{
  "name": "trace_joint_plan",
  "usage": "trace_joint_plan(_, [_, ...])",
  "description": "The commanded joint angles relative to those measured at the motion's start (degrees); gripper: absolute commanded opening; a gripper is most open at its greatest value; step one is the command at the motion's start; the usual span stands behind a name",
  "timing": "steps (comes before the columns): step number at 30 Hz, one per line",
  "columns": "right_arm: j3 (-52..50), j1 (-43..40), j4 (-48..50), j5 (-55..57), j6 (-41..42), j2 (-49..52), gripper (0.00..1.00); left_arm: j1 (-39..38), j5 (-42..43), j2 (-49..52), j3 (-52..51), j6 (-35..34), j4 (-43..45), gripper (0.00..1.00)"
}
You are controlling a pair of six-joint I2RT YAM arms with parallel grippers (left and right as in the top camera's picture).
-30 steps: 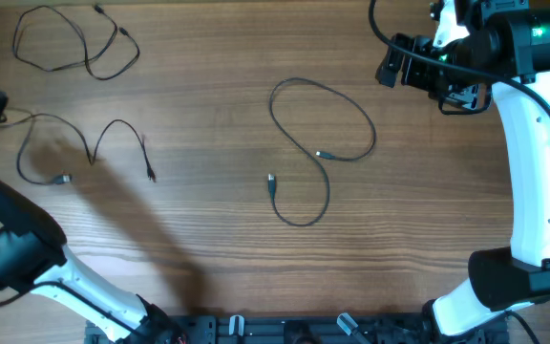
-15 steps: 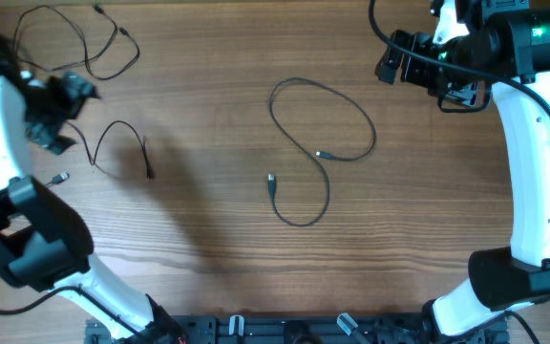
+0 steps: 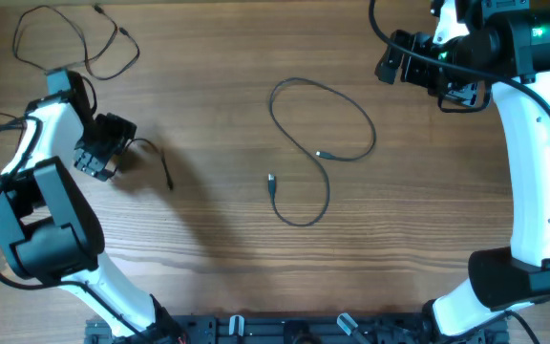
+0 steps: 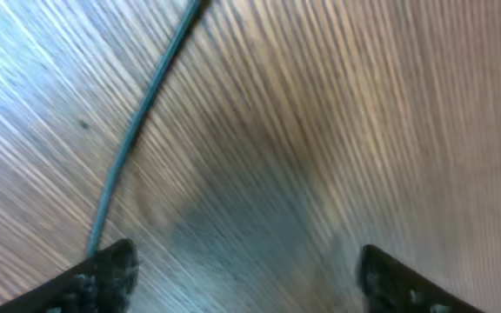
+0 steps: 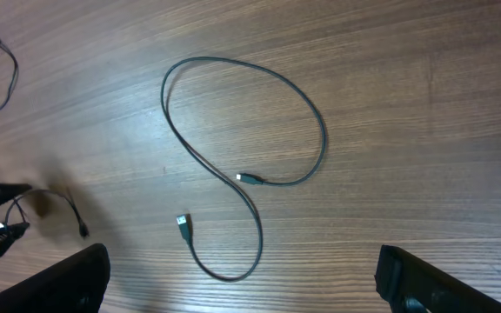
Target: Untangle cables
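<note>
Centrally, looped cable (image 3: pixel 327 191), top left, coiled cable (image 3: pixel 97 10)

A wooden desk (image 3: pixel 218 263) of warm brown grain fills every view. At the middle of its near edge sits 1 black rail (image 3: pixel 285 328) with small clips. A soft shadow (image 3: pixel 175 244) darkens the desk's left half.

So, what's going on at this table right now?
A two-armed robot is untangling cables. The left pincer is open, low over one thin black cable at the left of the table; the cord passes one fingertip, ungripped. The right pincer hangs open at the upper right, holding nothing. A looped cable lies mid-table; a third cable lies top left.
</note>
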Motion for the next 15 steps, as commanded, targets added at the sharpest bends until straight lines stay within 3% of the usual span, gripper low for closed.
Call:
trace_joint_plan(1, [0.2,0.3,0.0,-0.6,-0.1,-0.1,0.99,0.1,-6.3,0.1,-0.6,-0.8,1.0,0.52])
trace_joint_plan(4, [0.2,0.3,0.0,-2.1,-0.1,-0.1,0.99,0.9,-6.6,0.1,0.1,-0.8,3.7,0.04])
trace_joint_plan(9, [0.2,0.3,0.3,-2.1,-0.1,-0.1,1.00,5.0,-2.3,-2.5,15.1,-0.8,-5.6,0.05])
trace_joint_plan(10, [0.2,0.3,0.4,-2.1,-0.1,-0.1,1.00,5.5,0.2,-3.5,18.0,-0.8,-7.8,0.18])
trace_joint_plan(11, [0.2,0.3,0.4,-2.1,-0.2,-0.1,1.00,5.8,3.8,-5.0,21.2,-0.8,-11.1,0.72])
trace_joint_plan(12, [0.2,0.3,0.4,-2.1,-0.1,-0.1,1.00,5.9,4.9,-6.0,22.2,-0.8,-12.9,1.00])
trace_joint_plan(15, [0.2,0.3,0.8,-2.1,-0.1,-0.1,1.00,5.6,4.3,-9.3,22.6,-0.8,-23.9,1.00])
